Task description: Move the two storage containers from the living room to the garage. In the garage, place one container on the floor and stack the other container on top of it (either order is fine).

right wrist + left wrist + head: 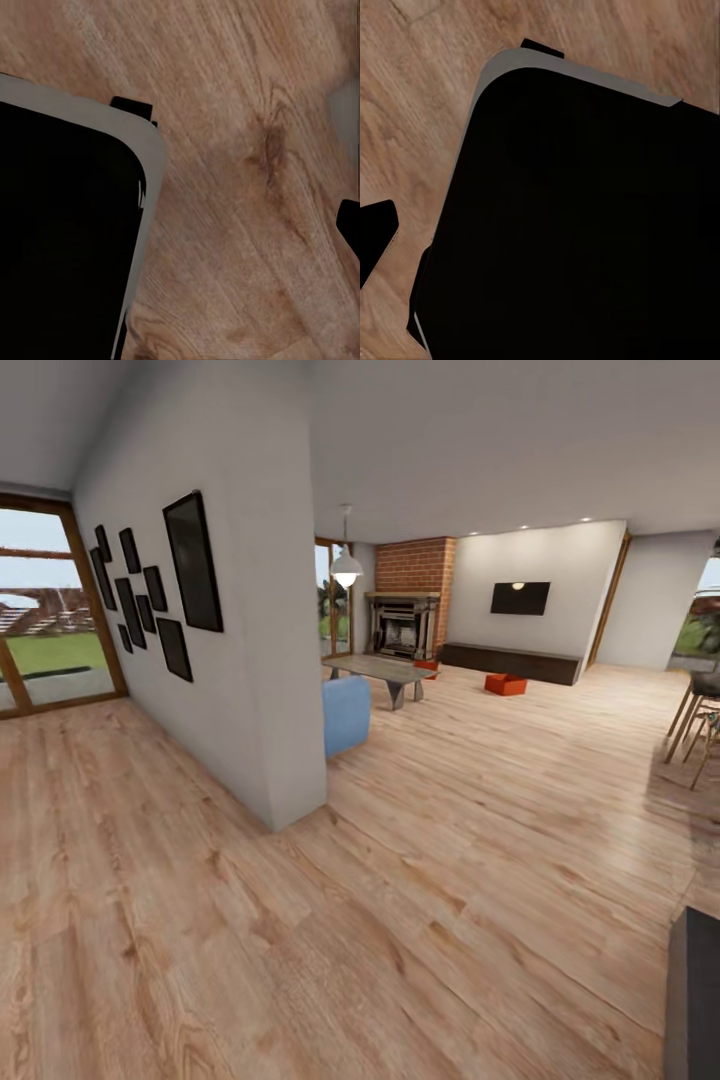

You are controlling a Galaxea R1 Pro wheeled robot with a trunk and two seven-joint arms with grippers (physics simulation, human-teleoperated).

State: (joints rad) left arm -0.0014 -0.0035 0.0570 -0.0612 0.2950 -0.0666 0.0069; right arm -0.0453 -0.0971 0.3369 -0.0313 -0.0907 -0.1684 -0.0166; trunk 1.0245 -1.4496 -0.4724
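Observation:
Far across the living room, one orange-red storage container [505, 683] sits on the wood floor in front of the dark low cabinet [512, 662]. The second storage container [427, 664] peeks out behind the coffee table [383, 669], near the brick fireplace [404, 622]. Both are small and distant. In the left wrist view a dark fingertip [375, 241] shows at the picture's edge beside the robot's black base [577, 225]. In the right wrist view a dark fingertip [350, 225] shows at the edge over wood planks. Neither wrist view shows the jaws' gap. The garage is out of view.
A white partition wall [250, 660] with black picture frames juts into the room at left, a blue sofa end [346, 714] behind it. Chairs [695, 725] stand at right, and a dark grey block [693, 1000] sits at lower right. Wood floor [470, 840] stretches toward the containers.

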